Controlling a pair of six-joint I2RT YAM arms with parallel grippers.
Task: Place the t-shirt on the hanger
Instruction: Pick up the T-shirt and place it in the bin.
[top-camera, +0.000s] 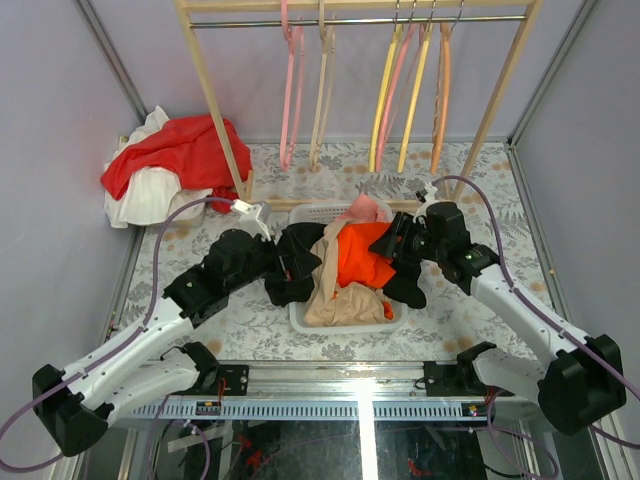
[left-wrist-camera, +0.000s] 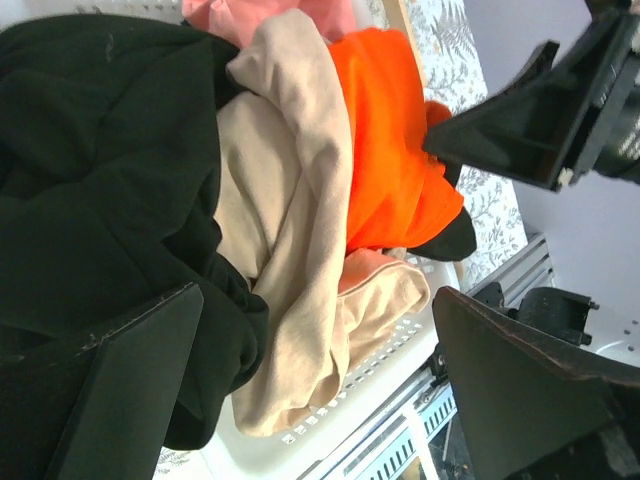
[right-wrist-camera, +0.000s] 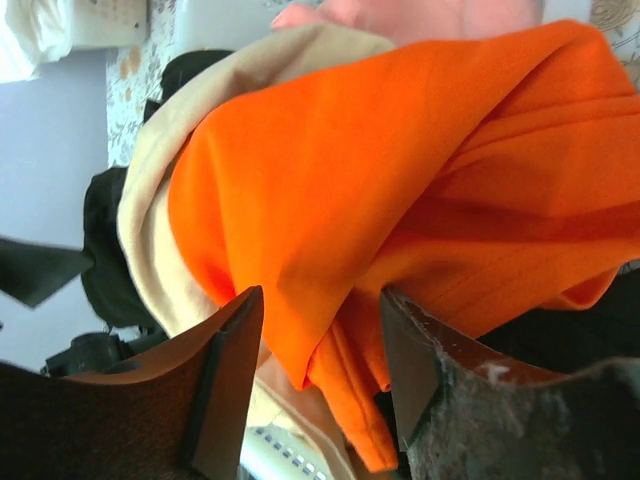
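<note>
Nearest in the overhead view, the left arm (top-camera: 130, 350) and right arm (top-camera: 520, 310) are rising from the rail (top-camera: 350, 395) at the near edge of the surface (top-camera: 480, 320). Both are reaching in toward a white basket (top-camera: 345, 322) sitting in the middle of the surface.

The t-shirt (top-camera: 362, 255) is lying crumpled in the right half of the basket, partly on top of a tan garment (top-camera: 335, 290). A black garment (top-camera: 290, 285) is spilling over the basket's left side, and a pink garment (top-camera: 362, 208) is showing at the far end.

The right hand (right-wrist-camera: 320, 300) is reaching into the basket from the right. Its fingers (right-wrist-camera: 230, 380) are standing partly apart, astride a fold of the t-shirt, with orange cloth filling the gap between them. Whether they are already pinching it cannot be told.

The left hand (left-wrist-camera: 318, 295) is hovering over the left side of the basket, above the black and tan garments. Its fingers are standing wide apart and holding nothing.

The hanger (top-camera: 441, 90) is hanging on the wooden rack (top-camera: 225, 110) at the far side, as the rightmost one. Yellow hangers (top-camera: 385, 90) and pink hangers (top-camera: 290, 80) are hanging to its left. It is well apart from the t-shirt.

A red cloth (top-camera: 185, 150) is lying over a white cloth (top-camera: 150, 195) at the far left.
</note>
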